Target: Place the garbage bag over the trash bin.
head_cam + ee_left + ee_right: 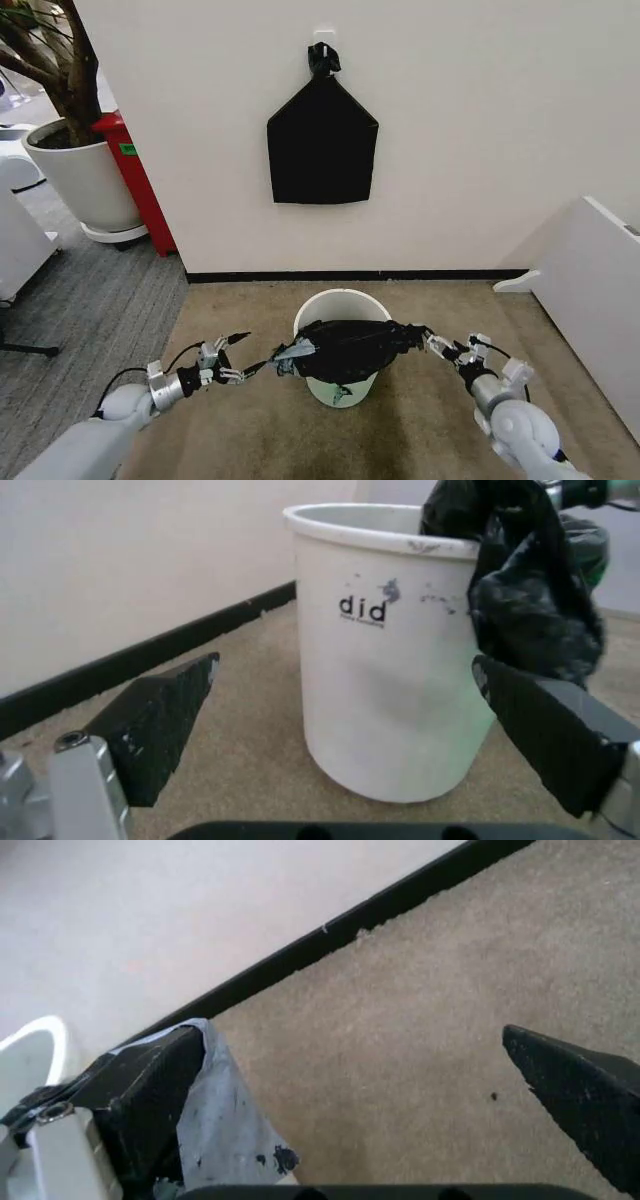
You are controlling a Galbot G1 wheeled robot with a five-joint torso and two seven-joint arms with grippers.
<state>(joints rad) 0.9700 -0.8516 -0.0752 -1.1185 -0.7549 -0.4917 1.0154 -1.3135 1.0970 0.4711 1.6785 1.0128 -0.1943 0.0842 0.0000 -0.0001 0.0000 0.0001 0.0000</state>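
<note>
The trash bin [340, 300], a cream-white bucket, stands on the carpet near the wall. The glossy black garbage bag [347, 350] lies crumpled across the near half of its rim and hangs down its side [530, 607]. My left gripper [255, 352] is open just left of the bin, level with the bag's left end. In the left wrist view its fingers [160, 720] spread wide, with the bin [385, 690] ahead between them. My right gripper [432, 342] is open at the bag's right end. A fold of bag film [215, 1117] drapes against one of its fingers [140, 1087].
A flat house-shaped black bag [322, 140] hangs on the wall above the bin. A large white plant pot [85, 185] and a red cabinet [140, 190] stand at the far left. A white panel [590, 290] runs along the right. Beige carpet [420, 430] surrounds the bin.
</note>
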